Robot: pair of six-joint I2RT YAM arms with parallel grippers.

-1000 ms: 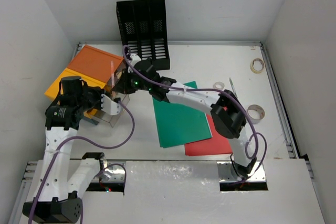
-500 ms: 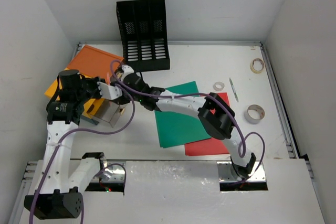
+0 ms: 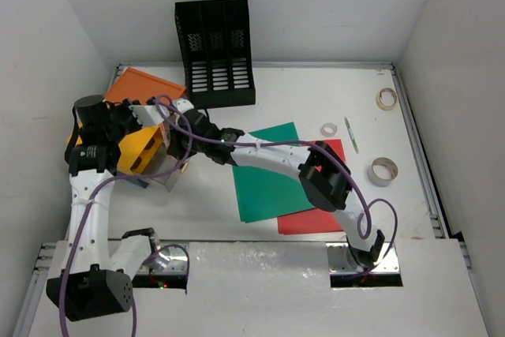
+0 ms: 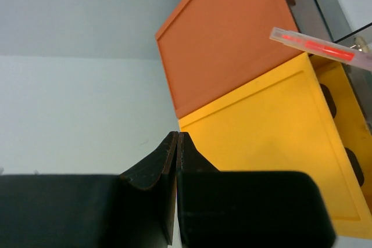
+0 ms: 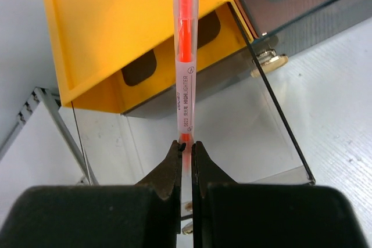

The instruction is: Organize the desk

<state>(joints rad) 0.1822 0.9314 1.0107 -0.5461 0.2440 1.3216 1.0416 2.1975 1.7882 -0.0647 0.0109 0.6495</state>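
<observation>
Your right gripper (image 5: pixel 185 146), clamped on the highlighter (image 5: pixel 185 56), reached left across the white desk (image 3: pixel 316 92) beneath it to the open drawer (image 5: pixel 232 137) of the box (image 4: pixel 226 56) while your left gripper (image 4: pixel 176 143), closed on nothing, drew back, so the drop looked near.

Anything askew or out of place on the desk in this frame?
Yes. The drawer box sits at an angle to the left rail of the desk, and the green folder lies crooked over the red folder.

We hold our left gripper (image 4: pixel 176 140) pressed closed at the left; our right arm (image 3: pixel 272 150) stretches far leftward, and our right gripper (image 5: pixel 185 146) pinches a highlighter (image 5: pixel 185 68).
</observation>
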